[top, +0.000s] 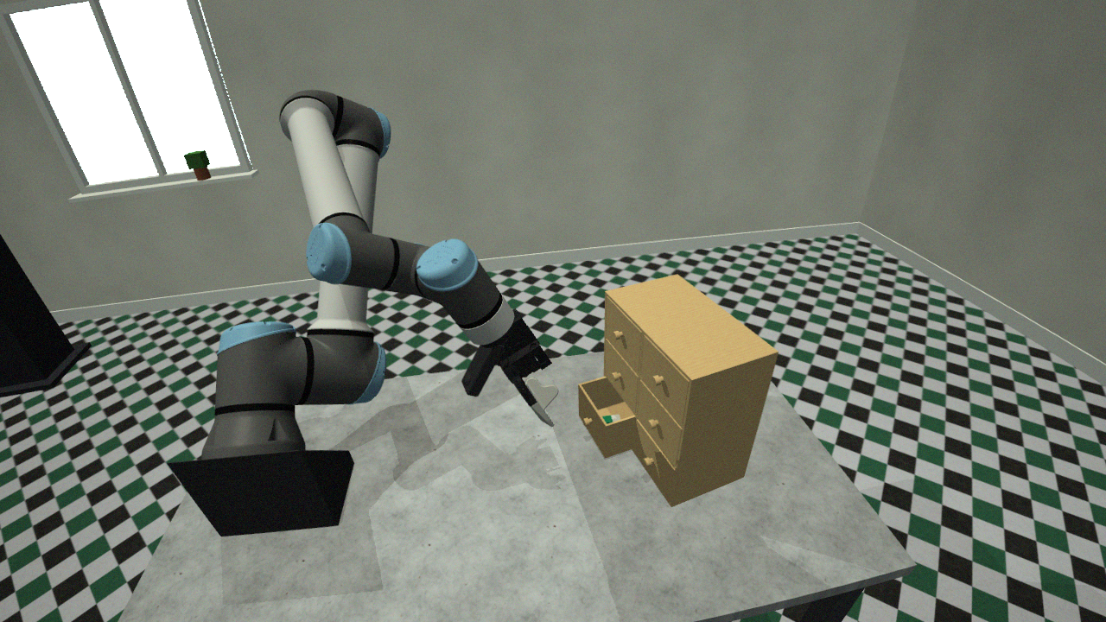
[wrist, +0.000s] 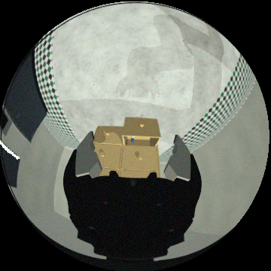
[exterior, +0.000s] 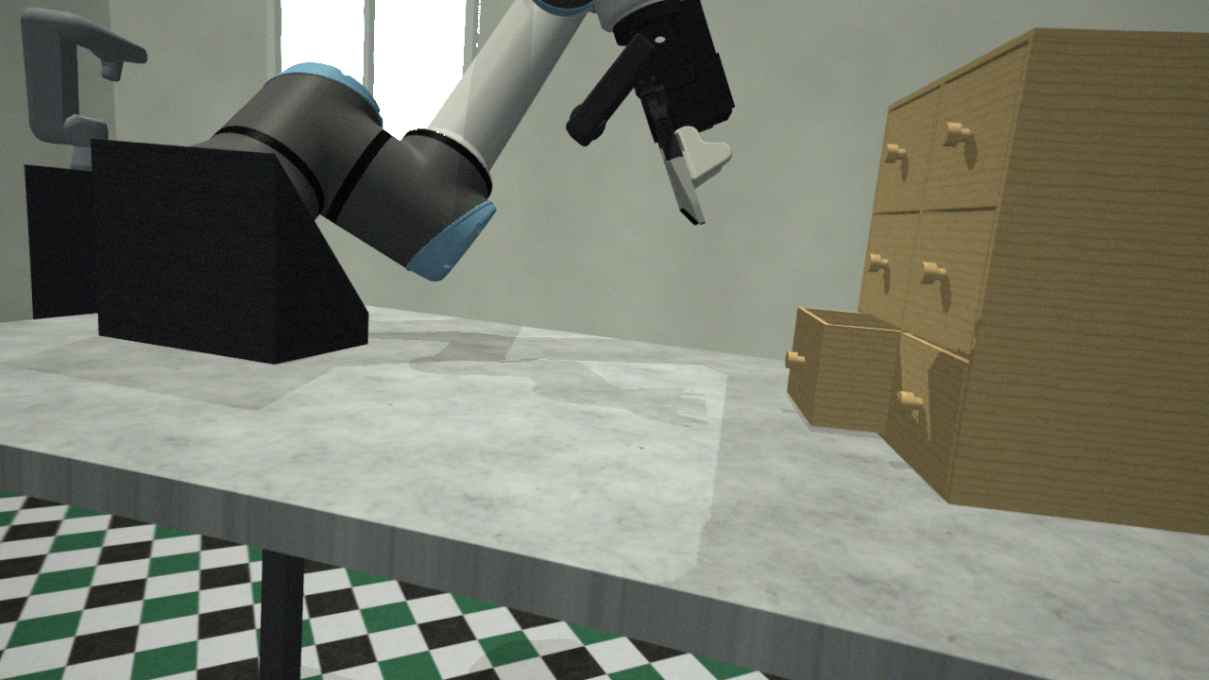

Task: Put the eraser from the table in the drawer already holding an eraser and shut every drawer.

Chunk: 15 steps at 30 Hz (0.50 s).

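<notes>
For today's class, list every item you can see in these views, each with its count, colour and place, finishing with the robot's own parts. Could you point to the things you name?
Chest (top: 727,417) (exterior: 1090,279): one, tan wood, on the table
Pulled-out drawer (top: 614,442) (exterior: 849,372) (wrist: 141,126): one, tan, bottom row of the chest
Shut drawers: five, tan, rest of the chest front
Small item in the drawer (top: 611,418): at least one, green and white in the top view
Table (top: 479,556) (exterior: 507,482): one, mottled grey, under chest and robot
Potted plant (top: 198,163): one, green in a reddish pot, window sill
Window (top: 58,85): one, bright white, back wall
Robot arm (top: 316,170): one, grey, white and blue, on a black base
Hand (wrist: 134,132): one, black with grey fingers, open, above the table
</notes>
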Each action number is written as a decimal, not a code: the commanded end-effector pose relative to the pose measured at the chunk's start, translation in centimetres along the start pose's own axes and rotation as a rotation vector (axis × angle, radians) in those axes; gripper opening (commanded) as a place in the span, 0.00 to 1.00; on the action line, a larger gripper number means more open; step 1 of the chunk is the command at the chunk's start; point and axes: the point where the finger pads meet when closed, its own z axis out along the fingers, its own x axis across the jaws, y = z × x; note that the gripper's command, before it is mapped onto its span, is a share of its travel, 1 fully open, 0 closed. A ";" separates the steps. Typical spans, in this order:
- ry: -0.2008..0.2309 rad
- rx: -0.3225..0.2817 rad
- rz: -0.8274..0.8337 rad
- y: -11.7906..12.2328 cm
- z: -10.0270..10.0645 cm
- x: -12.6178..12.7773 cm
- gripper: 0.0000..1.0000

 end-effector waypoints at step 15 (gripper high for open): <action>0.008 0.267 -0.002 0.5 -0.9 -0.2 1.00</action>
